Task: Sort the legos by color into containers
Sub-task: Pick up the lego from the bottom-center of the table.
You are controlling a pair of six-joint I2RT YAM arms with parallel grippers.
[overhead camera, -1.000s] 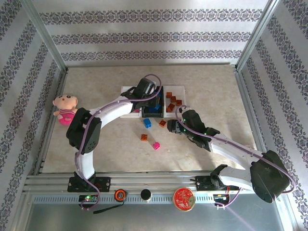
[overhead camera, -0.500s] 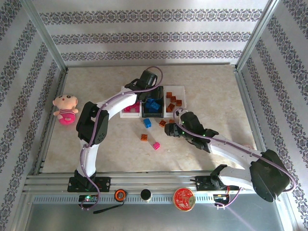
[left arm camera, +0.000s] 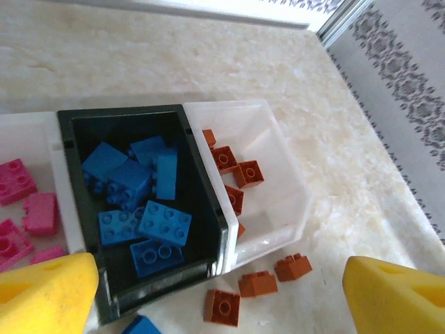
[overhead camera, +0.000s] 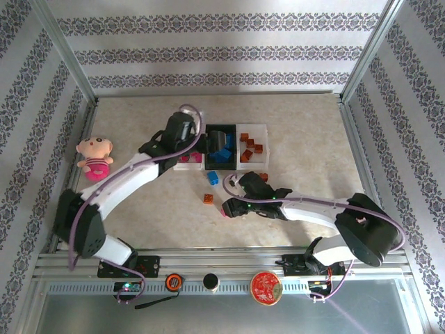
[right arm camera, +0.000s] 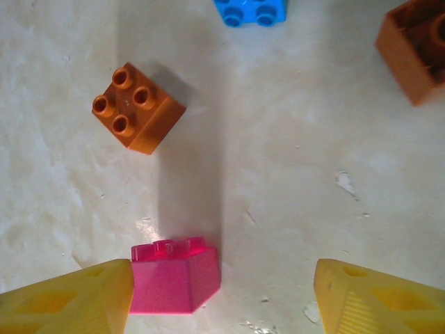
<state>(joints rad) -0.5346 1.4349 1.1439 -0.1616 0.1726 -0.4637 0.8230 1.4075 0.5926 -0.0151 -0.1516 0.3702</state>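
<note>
Marbled beige tabletop, patterned walls around. At the heart of the step, one magenta lego on the bare surface, well short of the containers, seemingly tipped on its side with studs pointing away. Low over it, right gripper, spread wide and grasping nothing; one fingertip hard against the brick or just beside it, impossible to tell which, the other well apart. Off-centre, then. Shift sideways to centre the brick between the pads, descend straight, close on two flat faces rather than on the studs, and lift only once firmly pinched. Likely to skid or roll if nudged by a single pad first, so close slowly. Nearby, an orange lego studs-up and a blue lego beyond; keep clear of both while rising.

Destination by colour: left white container, already holding pink legos; black middle container with blue legos; right white container with orange legos. Release low over the pink pile, well inside the dividing wall. Above that row, left gripper, jaws released and empty; allow room, approach from the near side. Just outside the right container, three loose orange bricks, not yet sorted. Far off by the left wall, pink plush doll, no part of the sorting.
</note>
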